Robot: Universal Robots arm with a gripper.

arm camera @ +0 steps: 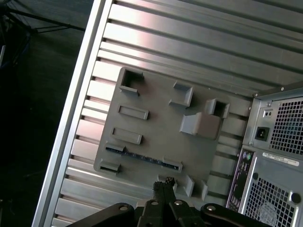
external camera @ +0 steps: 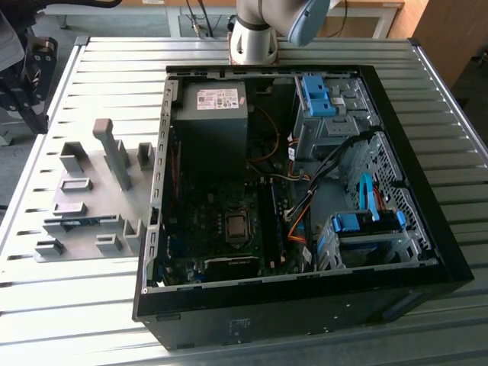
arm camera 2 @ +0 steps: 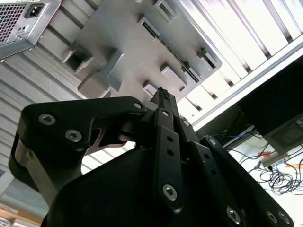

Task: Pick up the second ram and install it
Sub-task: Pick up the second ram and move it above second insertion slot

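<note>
My tool (arm camera: 164, 184), closed and empty, hangs above the second ram (arm camera: 142, 155) in its grey fixture (arm camera: 156, 127); I'd align squarely with its length.

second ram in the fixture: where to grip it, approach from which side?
Grip the ram mid-length on its long upper edge, coming down from above with the jaws across its thin faces. It stands on edge in the grey fixture, so it reads as a thin strip from above. The end blocks cover both its ends, leaving the middle span free.
</note>
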